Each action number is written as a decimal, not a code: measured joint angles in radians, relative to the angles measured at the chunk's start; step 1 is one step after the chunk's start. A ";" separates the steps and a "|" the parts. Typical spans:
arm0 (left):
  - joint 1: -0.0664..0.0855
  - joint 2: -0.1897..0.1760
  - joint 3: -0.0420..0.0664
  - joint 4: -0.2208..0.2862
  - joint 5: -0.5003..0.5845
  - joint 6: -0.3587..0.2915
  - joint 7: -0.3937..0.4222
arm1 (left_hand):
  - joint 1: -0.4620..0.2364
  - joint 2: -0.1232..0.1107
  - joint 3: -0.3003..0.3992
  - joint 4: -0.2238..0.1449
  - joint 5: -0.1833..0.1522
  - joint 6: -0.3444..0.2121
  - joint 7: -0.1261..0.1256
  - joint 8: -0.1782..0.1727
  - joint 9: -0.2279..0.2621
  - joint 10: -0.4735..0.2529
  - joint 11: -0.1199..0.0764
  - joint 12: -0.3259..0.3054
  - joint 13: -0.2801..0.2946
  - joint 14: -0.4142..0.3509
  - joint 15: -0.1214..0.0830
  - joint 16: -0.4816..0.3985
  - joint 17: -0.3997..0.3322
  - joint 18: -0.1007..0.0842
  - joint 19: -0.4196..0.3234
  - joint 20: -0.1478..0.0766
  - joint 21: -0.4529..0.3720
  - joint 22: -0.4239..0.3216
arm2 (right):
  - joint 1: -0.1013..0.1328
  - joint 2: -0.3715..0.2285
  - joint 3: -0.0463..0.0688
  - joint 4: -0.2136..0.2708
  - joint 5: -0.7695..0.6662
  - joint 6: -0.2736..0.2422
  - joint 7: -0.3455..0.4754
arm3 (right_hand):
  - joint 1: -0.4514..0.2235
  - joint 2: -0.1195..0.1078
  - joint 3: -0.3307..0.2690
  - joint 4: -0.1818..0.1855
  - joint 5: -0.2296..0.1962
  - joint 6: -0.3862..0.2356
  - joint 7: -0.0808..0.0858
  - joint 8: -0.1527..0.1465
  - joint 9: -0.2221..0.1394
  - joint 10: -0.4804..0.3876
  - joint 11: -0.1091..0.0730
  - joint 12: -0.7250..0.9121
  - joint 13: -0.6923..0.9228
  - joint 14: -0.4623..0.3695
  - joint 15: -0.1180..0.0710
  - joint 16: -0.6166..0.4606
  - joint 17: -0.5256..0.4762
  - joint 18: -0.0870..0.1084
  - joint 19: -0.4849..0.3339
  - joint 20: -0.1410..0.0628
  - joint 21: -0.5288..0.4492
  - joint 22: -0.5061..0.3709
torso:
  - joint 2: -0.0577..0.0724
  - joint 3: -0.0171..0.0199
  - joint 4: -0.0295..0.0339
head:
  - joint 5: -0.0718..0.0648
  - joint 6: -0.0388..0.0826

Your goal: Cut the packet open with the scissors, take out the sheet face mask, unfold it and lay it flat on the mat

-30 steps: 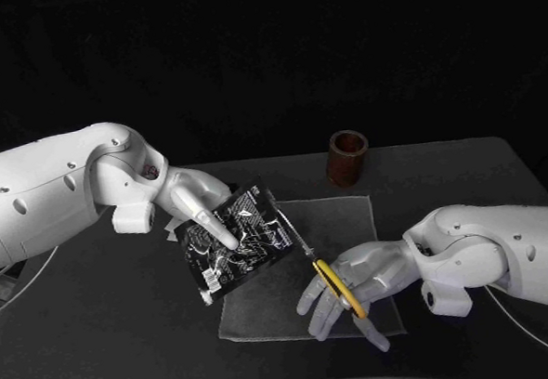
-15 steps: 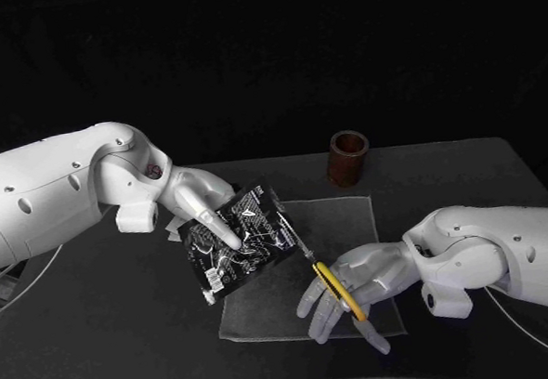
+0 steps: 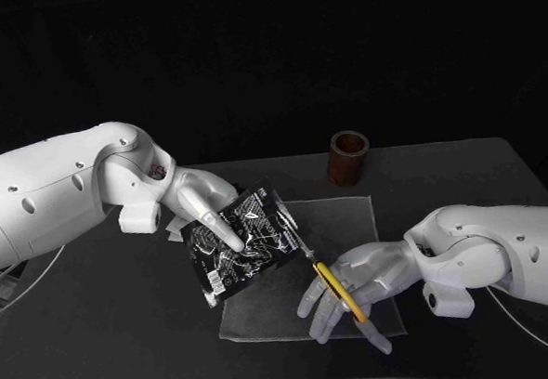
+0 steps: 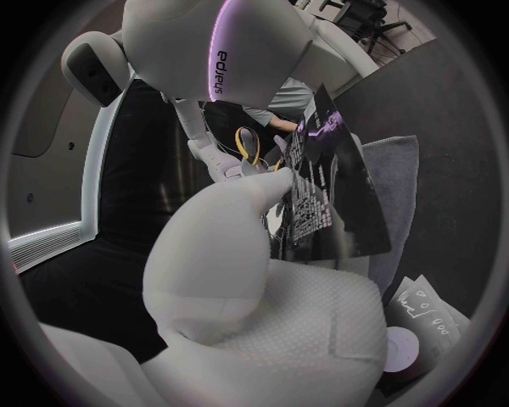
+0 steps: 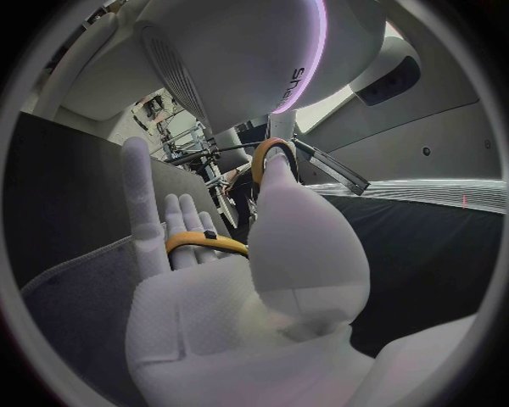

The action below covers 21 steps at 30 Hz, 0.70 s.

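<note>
My left hand [image 3: 203, 207] holds the black printed packet [image 3: 241, 241] tilted above the left part of the grey mat [image 3: 342, 221]; a finger lies across its face. In the left wrist view the packet [image 4: 323, 195] stands against the fingers of my left hand [image 4: 242, 254]. My right hand [image 3: 357, 282] grips the yellow-handled scissors [image 3: 338, 289] over the mat's front. Their thin blades point up at the packet's right edge; I cannot tell whether they touch it. The right wrist view shows the yellow handle loops [image 5: 204, 242] round the fingers of my right hand [image 5: 249, 280].
A brown cylindrical cup [image 3: 347, 157] stands behind the mat, close to its far right corner. The dark table [image 3: 461, 176] stretches to the right of it and in front of the mat. The mat's grey cloth [image 5: 75, 288] lies under my right hand.
My left arm has shifted slightly and the packet has moved a little to the right, nearer the scissor blades. The right hand and scissors have barely moved.
</note>
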State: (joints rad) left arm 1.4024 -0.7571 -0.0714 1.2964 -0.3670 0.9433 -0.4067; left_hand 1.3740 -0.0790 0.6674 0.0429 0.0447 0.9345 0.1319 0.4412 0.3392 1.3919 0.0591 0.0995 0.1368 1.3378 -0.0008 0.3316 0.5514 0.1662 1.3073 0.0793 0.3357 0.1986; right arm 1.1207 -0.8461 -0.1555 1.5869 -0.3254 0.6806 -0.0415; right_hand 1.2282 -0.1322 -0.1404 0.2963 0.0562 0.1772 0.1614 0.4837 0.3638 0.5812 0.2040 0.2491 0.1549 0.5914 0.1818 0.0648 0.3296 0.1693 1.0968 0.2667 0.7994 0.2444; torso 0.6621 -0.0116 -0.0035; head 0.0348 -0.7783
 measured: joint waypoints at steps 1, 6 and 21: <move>0.000 0.000 0.000 0.000 0.000 0.000 0.000 | 0.000 0.000 0.000 0.000 0.000 0.000 0.000 0.000 0.000 0.000 0.000 0.000 0.000 0.000 0.000 0.000 0.000 0.000 0.000 0.000 0.000 0.000 | 0.000 0.000 0.000 0.000 0.000 0.000 0.000 | 0.000 0.000 0.002 -0.002 0.000 0.001 -0.001 0.001 0.000 0.001 -0.001 0.000 0.000 0.000 0.000 0.000 0.000 0.000 0.000 0.000 0.000 0.000 | 0.000 0.0001 -0.0002 | 0.000 0.000; 0.000 0.004 0.000 -0.001 0.000 0.001 -0.004 | 0.000 0.000 0.000 0.000 0.000 0.000 0.000 0.000 0.000 0.000 0.000 0.000 0.000 0.000 0.000 0.000 0.000 0.000 0.000 0.000 0.000 0.000 | 0.002 0.006 0.002 0.000 -0.002 0.000 0.002 | -0.001 0.008 0.005 -0.001 0.000 0.002 -0.002 0.004 -0.002 0.009 -0.002 0.004 -0.004 0.008 0.000 0.004 0.000 0.000 0.000 0.000 0.000 -0.001 | 0.000 0.0001 0.0001 | -0.001 0.001; 0.000 0.009 0.000 -0.005 0.000 0.003 -0.015 | 0.000 0.000 0.000 0.000 0.000 0.000 0.000 -0.002 0.000 0.000 0.000 -0.001 0.001 0.000 0.000 0.000 0.001 0.000 0.000 0.000 0.000 0.001 | 0.012 0.013 0.004 -0.008 -0.005 -0.001 0.006 | 0.000 0.015 0.014 -0.003 0.000 0.010 -0.011 0.004 -0.010 0.023 -0.005 0.008 -0.013 0.029 0.000 0.008 0.000 -0.002 0.002 -0.002 0.000 -0.005 | 0.000 -0.0006 0.0009 | -0.003 0.002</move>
State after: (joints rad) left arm 1.4022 -0.7480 -0.0716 1.2919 -0.3672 0.9461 -0.4217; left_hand 1.3740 -0.0790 0.6678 0.0424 0.0447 0.9341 0.1317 0.4396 0.3392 1.3918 0.0591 0.0987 0.1378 1.3380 -0.0004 0.3315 0.5528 0.1663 1.3073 0.0794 0.3356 0.1994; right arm 1.1330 -0.8334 -0.1514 1.5793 -0.3309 0.6796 -0.0352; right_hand 1.2280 -0.1171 -0.1265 0.2936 0.0562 0.1877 0.1509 0.4875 0.3539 0.6045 0.1989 0.2575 0.1422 0.6203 0.1821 0.0732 0.3295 0.1678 1.0989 0.2644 0.7994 0.2395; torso 0.6621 -0.0122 -0.0027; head 0.0322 -0.7759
